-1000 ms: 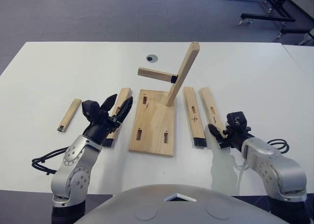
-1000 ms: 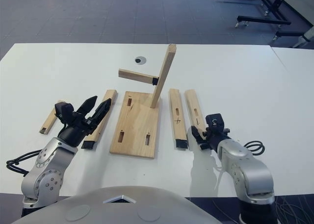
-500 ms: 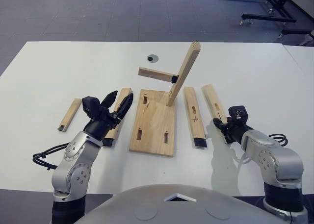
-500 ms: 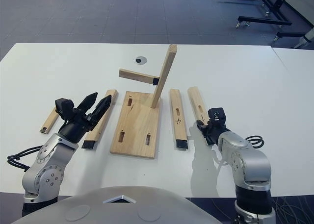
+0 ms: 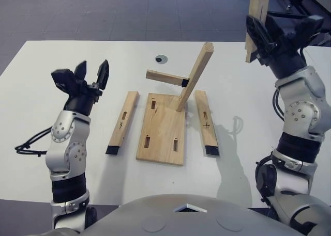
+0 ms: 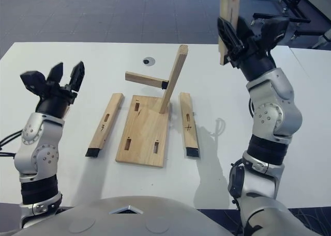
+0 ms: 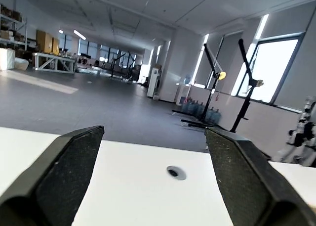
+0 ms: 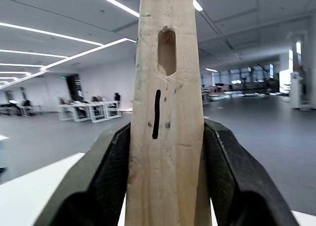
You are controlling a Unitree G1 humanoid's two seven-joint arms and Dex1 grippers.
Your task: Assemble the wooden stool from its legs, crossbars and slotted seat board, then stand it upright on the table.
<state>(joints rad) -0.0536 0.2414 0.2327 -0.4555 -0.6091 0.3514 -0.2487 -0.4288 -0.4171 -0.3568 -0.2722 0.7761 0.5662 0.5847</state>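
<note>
The slotted seat board [image 5: 161, 128] lies flat on the white table [image 5: 46, 65]. One leg [image 5: 195, 76] stands tilted in its far right slot, and a crossbar [image 5: 165, 78] sticks out of that leg to the left. Two more legs lie flat, one [image 5: 122, 122] left of the board and one [image 5: 206, 123] right of it. My right gripper [image 5: 260, 35] is high above the table's right side, shut on a fourth leg [image 8: 165, 102] held upright. My left gripper [image 5: 92, 73] hangs open in the air over the table's left part, holding nothing; its fingers [image 7: 54, 186] stand wide apart.
A round grommet hole [image 5: 161, 59] sits in the table behind the crossbar. The table's right edge runs to the right of my right arm. Wheeled metal frames [image 6: 302, 19] stand on the floor beyond the far right corner.
My right gripper has closed on the rightmost leg and lifted it from the table to head height. My left gripper has risen from the left leg and swung left, still open.
</note>
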